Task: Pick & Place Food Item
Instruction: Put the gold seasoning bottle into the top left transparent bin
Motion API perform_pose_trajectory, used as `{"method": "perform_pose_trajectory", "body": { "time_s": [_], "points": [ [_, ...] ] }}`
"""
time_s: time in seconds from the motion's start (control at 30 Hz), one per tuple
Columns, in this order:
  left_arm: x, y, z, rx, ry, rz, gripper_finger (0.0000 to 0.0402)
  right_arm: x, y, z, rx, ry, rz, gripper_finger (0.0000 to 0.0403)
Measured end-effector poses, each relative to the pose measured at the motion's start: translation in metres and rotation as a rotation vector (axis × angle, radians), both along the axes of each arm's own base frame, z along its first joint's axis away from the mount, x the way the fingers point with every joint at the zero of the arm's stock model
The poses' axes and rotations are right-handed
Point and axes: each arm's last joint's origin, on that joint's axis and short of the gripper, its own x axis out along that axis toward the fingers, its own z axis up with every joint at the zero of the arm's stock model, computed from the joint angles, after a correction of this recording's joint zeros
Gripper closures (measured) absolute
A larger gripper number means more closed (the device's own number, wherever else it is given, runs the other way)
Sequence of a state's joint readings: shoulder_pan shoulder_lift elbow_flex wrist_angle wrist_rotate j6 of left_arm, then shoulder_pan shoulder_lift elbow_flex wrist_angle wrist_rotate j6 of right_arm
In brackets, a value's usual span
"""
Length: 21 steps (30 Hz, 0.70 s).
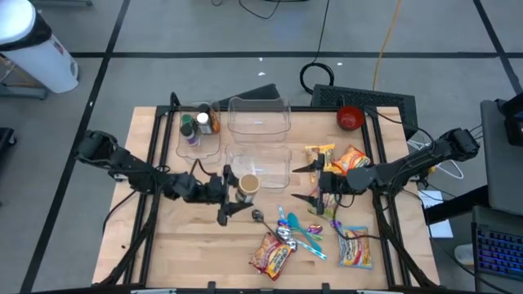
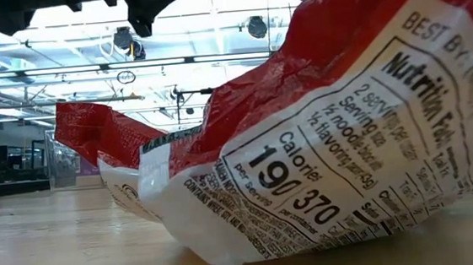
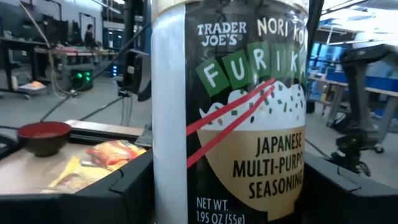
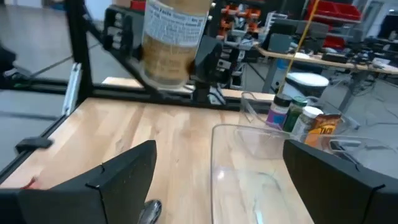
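My left gripper (image 1: 237, 192) is near the table's middle, shut on a seasoning jar (image 1: 247, 186) with a dark "Furikake" label (image 3: 236, 124) and a beige lid. The jar also shows in the right wrist view (image 4: 173, 37), raised above the wooden table (image 1: 180, 237). My right gripper (image 1: 309, 183) is open and empty to the jar's right, pointing toward it. Its fingers are held high above the table, clear of the containers. My left gripper pinches the jar's round body between its two fingers, one on each side of the label (image 3: 163, 180). The fingers (image 3: 127, 186) come level from the table's left. The jar stands upright in the hold and looks lifted clear of the table.
Two clear containers (image 1: 260, 114) (image 1: 263, 163) stand at the back middle, and another with small bottles (image 1: 200, 124) at the back left. A red bowl (image 1: 350, 117) is at the back right. Noodle packets (image 1: 347, 159) (image 1: 272, 253) (image 1: 355, 247) and spoons (image 1: 296, 230) lie near the front right. A red packet (image 2: 305, 144) fills the low view.
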<state>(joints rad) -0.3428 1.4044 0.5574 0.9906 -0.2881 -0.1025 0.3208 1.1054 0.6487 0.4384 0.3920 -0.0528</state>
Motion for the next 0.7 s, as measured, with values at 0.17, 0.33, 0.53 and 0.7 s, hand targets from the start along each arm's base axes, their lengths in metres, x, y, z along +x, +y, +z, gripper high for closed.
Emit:
{"method": "perform_pose_trajectory", "body": {
  "time_s": [0.17, 0.33, 0.53, 0.7],
  "points": [
    [0.003, 0.007, 0.003, 0.045, -0.022, -0.008, 0.0125, 0.024, -0.007, -0.008, 0.034, -0.097, -0.047, 0.0057],
    [0.005, 0.014, 0.003, 0.073, -0.018, 0.010, 0.0125, 0.044, -0.016, -0.013, 0.070, -0.253, 0.101, 0.0057],
    [0.008, 0.023, 0.002, 0.089, -0.010, 0.022, 0.0125, 0.064, -0.029, -0.022, 0.103, -0.396, 0.158, 0.0057],
    [0.010, 0.029, -0.004, 0.081, 0.051, 0.023, 0.0125, 0.088, -0.032, -0.024, 0.110, -0.348, 0.180, 0.0057]
  ]
}}
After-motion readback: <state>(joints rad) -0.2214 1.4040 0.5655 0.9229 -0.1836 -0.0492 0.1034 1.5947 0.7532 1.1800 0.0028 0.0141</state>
